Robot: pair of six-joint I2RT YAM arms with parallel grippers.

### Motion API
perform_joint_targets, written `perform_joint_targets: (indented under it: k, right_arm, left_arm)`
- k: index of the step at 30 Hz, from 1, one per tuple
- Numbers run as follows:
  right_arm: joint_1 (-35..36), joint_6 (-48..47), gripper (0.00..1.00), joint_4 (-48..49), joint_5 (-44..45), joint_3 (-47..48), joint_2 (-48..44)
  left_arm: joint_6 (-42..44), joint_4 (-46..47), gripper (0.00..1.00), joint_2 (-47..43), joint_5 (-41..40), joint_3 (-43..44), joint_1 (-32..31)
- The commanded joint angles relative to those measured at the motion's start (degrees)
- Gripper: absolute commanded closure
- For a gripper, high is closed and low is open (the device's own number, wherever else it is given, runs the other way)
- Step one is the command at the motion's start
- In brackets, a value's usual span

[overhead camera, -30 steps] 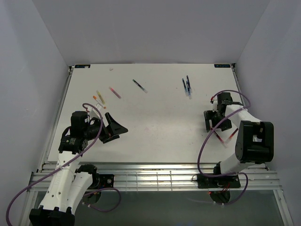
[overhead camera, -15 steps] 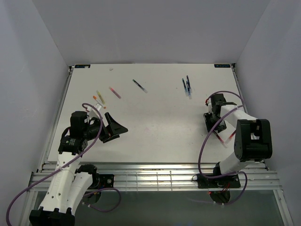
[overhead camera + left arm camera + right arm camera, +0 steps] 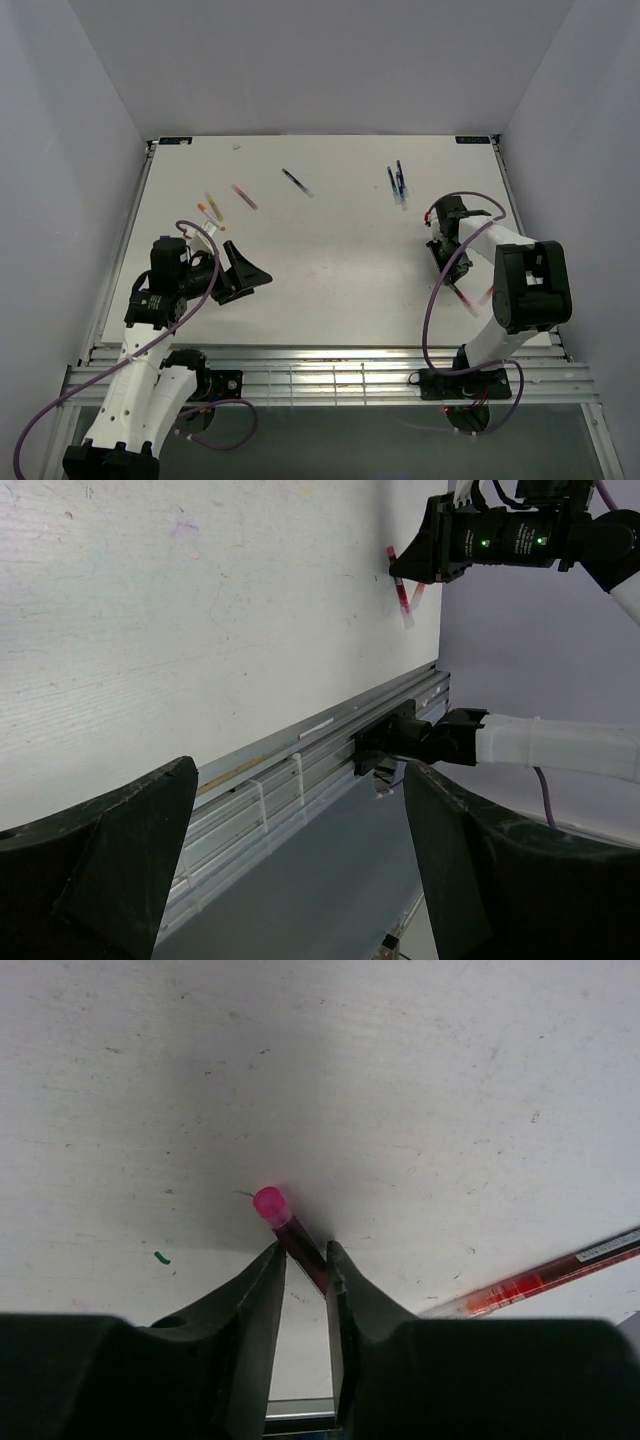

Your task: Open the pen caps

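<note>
In the right wrist view my right gripper (image 3: 305, 1252) has its jaws closed on the dark red barrel of a red pen (image 3: 272, 1206), which lies on the table with its pink-red end poking out past the fingertips. From above, that gripper (image 3: 446, 258) is low over the table's right side, with the red pen (image 3: 466, 298) trailing toward the near edge. A second red pen (image 3: 560, 1268) lies just to the right. My left gripper (image 3: 246, 270) is open and holds nothing, at the left of the table; its fingers (image 3: 110, 850) frame the front rail.
Other capped pens lie along the far part of the table: yellow (image 3: 212, 203), orange (image 3: 205, 213), pink (image 3: 244, 196), black (image 3: 297, 182) and two blue ones (image 3: 397, 183). The metal front rail (image 3: 330, 370) and purple cables (image 3: 432, 300) run near the arm bases.
My right gripper has shifted slightly left, and its jaws have closed from wide open onto the red pen. The left arm has not moved.
</note>
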Motion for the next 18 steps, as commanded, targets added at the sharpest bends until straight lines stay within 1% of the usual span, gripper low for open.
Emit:
perform_joint_targets:
  k: [1, 3, 5, 6, 9, 11, 13, 17, 18]
  right_arm:
    - [0.2, -0.1, 0.74, 1.6, -6.3, -2.8, 5.3]
    - [0.2, -0.4, 0.79, 1.4, -8.0, -2.0, 6.1]
    - [0.2, -0.4, 0.91, 1.3, -8.7, -1.5, 6.6]
    - [0.2, -0.4, 0.92, 1.2, -9.7, -1.3, 6.8]
    - [0.7, -0.2, 0.92, 1.4, -13.4, 0.1, 6.2]
    - [1.7, 1.6, 0.92, 1.5, -13.5, 0.8, 5.2]
    - [3.1, 3.5, 0.92, 1.7, -12.9, 1.6, 4.3]
    - [8.5, 10.2, 0.92, 0.7, -12.8, 4.6, 2.4]
    - [9.6, 14.6, 0.92, 0.3, -12.6, 5.5, 2.2]
  left_arm:
    - [1.3, 0.6, 0.06, -0.2, 0.8, 0.7, -0.2]
    - [1.5, 0.4, 0.06, -0.2, 0.7, 0.8, -0.2]
    - [1.5, 0.2, 0.07, -0.2, 0.4, 0.8, -0.2]
    - [1.6, 0.2, 0.07, -0.2, 0.1, 0.8, -0.2]
    - [2.1, 0.2, 0.13, -0.2, -0.2, 1.0, -0.2]
    - [2.7, 0.2, 0.15, -0.3, -1.3, 1.3, -0.2]
    - [3.2, 0.2, 0.15, -0.2, -2.5, 1.9, -0.2]
    - [2.4, 2.4, 0.19, -0.8, -2.8, 1.5, -0.2]
    - [2.1, 3.4, 0.2, -1.0, -1.9, 1.0, -0.2]
